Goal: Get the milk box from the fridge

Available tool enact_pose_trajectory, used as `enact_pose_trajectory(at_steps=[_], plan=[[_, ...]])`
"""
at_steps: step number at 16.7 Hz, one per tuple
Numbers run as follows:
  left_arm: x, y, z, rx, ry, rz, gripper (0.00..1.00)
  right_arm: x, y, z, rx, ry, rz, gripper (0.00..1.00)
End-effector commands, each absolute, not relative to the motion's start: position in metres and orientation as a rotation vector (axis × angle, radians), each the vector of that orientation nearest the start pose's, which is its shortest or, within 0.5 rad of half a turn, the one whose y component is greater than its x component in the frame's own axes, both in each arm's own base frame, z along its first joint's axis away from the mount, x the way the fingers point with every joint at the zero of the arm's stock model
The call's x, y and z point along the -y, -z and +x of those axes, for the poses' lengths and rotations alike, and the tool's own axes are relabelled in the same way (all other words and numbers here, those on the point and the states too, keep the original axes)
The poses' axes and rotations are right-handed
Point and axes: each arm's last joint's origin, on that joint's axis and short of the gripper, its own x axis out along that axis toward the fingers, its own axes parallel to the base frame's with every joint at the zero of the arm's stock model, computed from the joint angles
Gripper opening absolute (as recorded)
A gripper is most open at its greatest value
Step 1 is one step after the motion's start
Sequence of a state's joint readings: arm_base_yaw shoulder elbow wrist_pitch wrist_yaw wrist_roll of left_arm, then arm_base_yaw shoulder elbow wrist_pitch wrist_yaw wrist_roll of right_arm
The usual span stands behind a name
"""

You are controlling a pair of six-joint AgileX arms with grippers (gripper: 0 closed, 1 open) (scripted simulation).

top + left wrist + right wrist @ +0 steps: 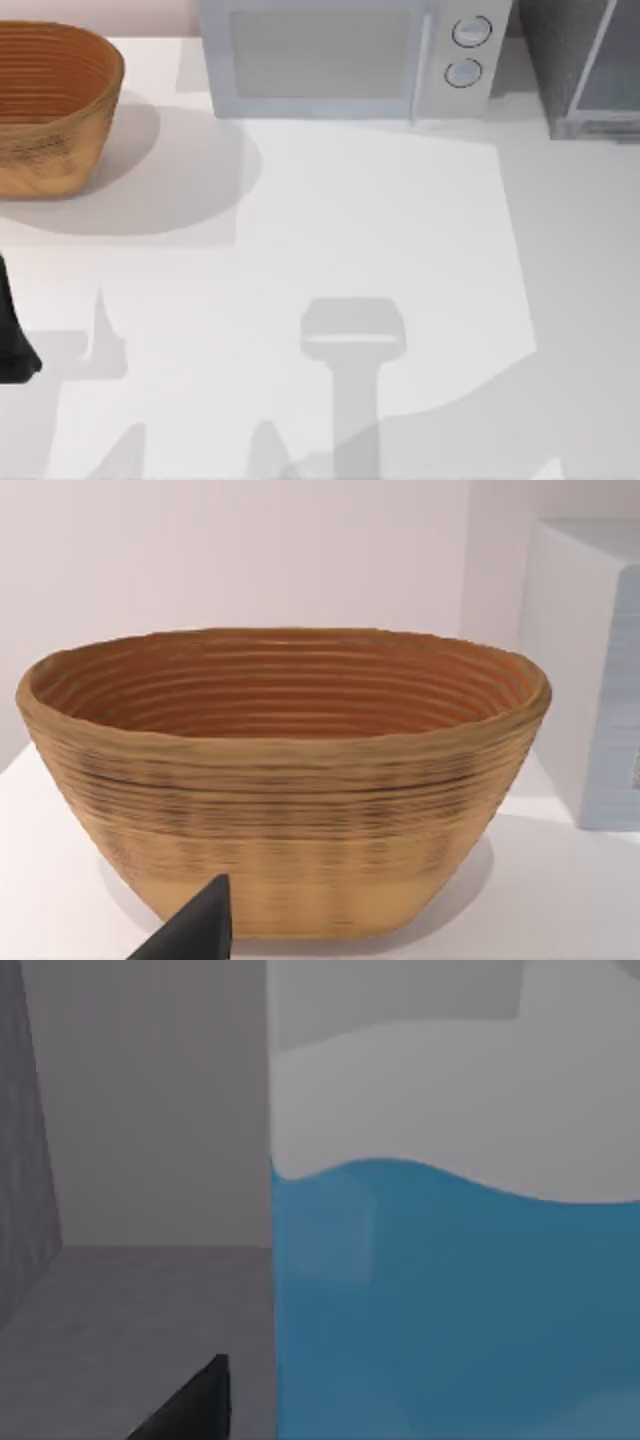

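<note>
Right pincer (200, 1400) inside the fridge (150, 1120), close up against the milk box (450, 1300); clenched or released, cannot tell. Left pincer (195, 930) parked near the left edge of the bench (400, 250), facing the woven basket (280, 780); grip likewise impossible to tell. At the bench's back right, the dark grey fridge; left of it, the white microwave (340, 60); far left, the basket. Milk box upright on the fridge's grey floor, blue-sided, white above.

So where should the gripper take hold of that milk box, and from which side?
Probably the flat blue side panels of the milk box, below the white top, coming in level through the fridge's open front. In the right wrist view it stands upright on the grey shelf, with free space beside it for a finger.
</note>
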State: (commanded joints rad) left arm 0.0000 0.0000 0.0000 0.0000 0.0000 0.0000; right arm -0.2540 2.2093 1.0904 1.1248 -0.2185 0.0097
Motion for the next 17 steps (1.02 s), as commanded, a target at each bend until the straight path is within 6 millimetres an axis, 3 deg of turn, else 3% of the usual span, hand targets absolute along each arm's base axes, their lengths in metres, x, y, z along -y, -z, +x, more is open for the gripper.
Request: enact_pose_trajectory(at_steps=[4, 8, 17], plan=[[0.001, -0.16, 0.106, 0.0, 0.0, 0.0, 1.0, 0.099, -0.118, 0.456, 0.001, 0.01, -0.004, 1.0], [0.001, -0.16, 0.106, 0.0, 0.0, 0.0, 1.0, 0.099, -0.118, 0.457, 0.0, 0.01, -0.004, 1.0], [0.001, -0.16, 0.106, 0.0, 0.0, 0.0, 1.0, 0.099, -0.118, 0.457, 0.0, 0.01, -0.004, 0.32]])
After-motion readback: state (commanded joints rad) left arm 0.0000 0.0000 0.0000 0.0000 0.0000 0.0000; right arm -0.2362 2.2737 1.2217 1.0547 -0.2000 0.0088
